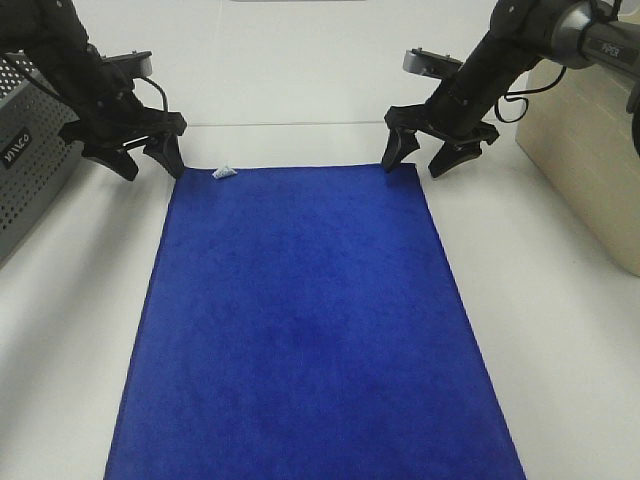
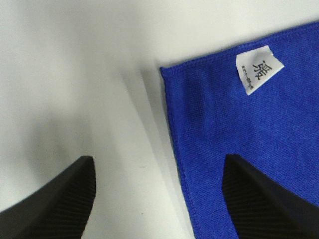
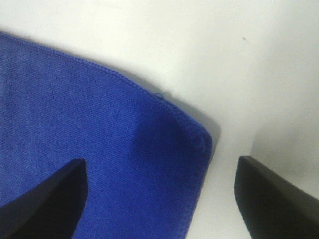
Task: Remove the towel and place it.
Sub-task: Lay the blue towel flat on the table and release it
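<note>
Lying flat and fully spread, the towel (image 1: 310, 320) covers the middle of the white surface (image 1: 560, 330) in the high view. The left tool (image 1: 152, 168) and right tool (image 1: 412, 166) hang at its 2 far corners, probably so it lifts evenly. "PIPER" reads on the right arm (image 1: 560, 25); the label on the grey basket (image 1: 30, 190) is unclear.

From the left wrist, the jaws are spread and empty, straddling the towel's side hem near the white tag (image 2: 259, 68), which is printed with a Chinese character above tiny unreadable text.

From the right wrist, the jaws stand spread and empty on either side of the rounded corner.
</note>
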`<state>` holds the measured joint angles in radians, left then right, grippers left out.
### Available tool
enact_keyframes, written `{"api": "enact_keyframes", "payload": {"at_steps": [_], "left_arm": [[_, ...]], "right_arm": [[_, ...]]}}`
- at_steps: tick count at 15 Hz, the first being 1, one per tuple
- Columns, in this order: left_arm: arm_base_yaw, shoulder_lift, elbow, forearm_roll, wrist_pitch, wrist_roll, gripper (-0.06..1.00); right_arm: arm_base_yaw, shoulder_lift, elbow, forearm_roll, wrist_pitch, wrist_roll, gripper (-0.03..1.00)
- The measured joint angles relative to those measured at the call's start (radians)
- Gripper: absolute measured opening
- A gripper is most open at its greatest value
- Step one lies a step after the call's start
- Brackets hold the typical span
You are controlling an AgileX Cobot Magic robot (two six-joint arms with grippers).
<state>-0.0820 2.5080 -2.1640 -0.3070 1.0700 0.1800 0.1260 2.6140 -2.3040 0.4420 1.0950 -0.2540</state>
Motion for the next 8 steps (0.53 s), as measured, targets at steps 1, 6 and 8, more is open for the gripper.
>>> {"api": "enact_keyframes", "payload": {"at_steps": [1,6,8], "left_arm": [[0.0,0.0,0.0,0.0,-0.001,0.003,0.68],[0.0,0.037,-0.003,-0.007,-0.002,0.026,0.68],[0.0,0.053,-0.005,-0.012,0.005,0.03,0.68]], "right_arm": [[0.0,0.005,0.0,-0.004,-0.006,0.0,0.79],[-0.001,0.027,-0.012,-0.026,-0.005,-0.001,0.78],[-0.001,0.027,-0.012,-0.027,-0.001,-0.001,0.78]]}}
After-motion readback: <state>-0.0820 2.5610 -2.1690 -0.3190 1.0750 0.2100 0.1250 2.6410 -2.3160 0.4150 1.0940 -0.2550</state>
